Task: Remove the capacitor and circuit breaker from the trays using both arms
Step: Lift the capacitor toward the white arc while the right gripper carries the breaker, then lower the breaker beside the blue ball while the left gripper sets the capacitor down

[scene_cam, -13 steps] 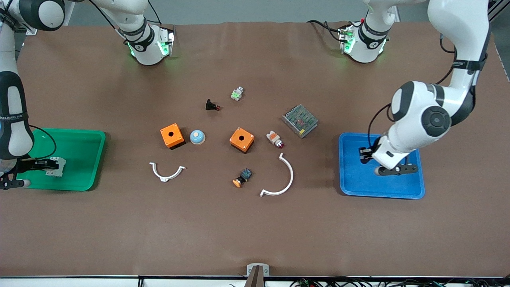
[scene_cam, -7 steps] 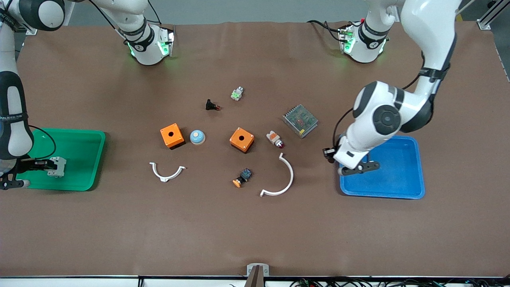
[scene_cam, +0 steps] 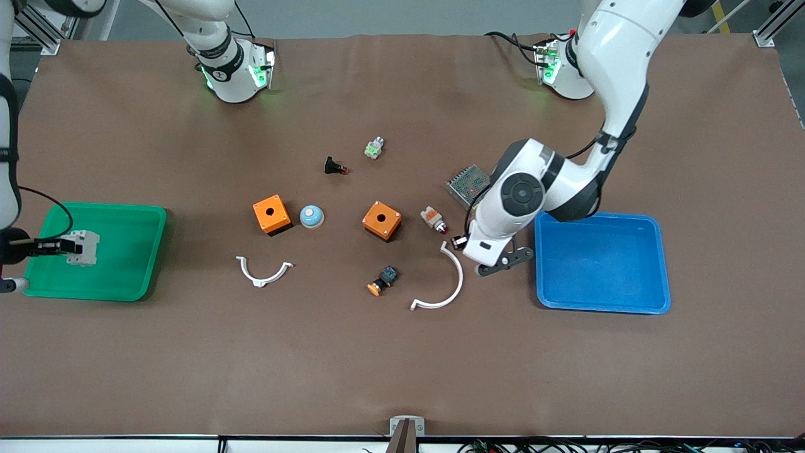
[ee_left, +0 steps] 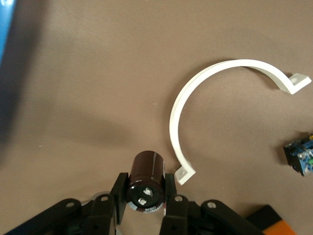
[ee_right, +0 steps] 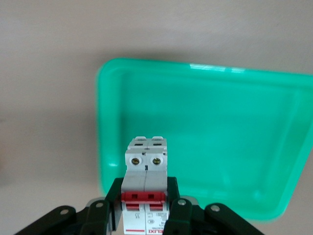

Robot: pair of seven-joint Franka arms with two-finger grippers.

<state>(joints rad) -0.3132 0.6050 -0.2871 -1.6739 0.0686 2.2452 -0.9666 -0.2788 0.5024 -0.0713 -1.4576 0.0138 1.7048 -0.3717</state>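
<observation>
The capacitor (ee_left: 146, 175), a stubby dark-brown cylinder, sits between the fingers of my left gripper (ee_left: 145, 188), which is shut on it. In the front view the left gripper (scene_cam: 460, 242) hangs over the mat beside one end of the large white arc (scene_cam: 456, 277), apart from the blue tray (scene_cam: 597, 264). The breaker (ee_right: 146, 169), white-grey with red levers, is held by my right gripper (ee_right: 145, 196), shut on it. That gripper (scene_cam: 70, 247) and the breaker (scene_cam: 83, 246) are over the green tray (scene_cam: 154, 251), whose floor (ee_right: 210, 122) shows bare.
Around the table's middle lie two orange boxes (scene_cam: 272, 214) (scene_cam: 382, 220), a blue dome (scene_cam: 311, 216), an orange-capped button (scene_cam: 382, 281), a white-orange part (scene_cam: 434, 220), a mesh-topped box (scene_cam: 468, 182), a black flared part (scene_cam: 334, 167), a green-white part (scene_cam: 373, 148) and a small white arc (scene_cam: 264, 270).
The left arm swung from over the blue tray toward the table's middle, carrying the capacitor. The right gripper with the breaker rose from the green tray.
</observation>
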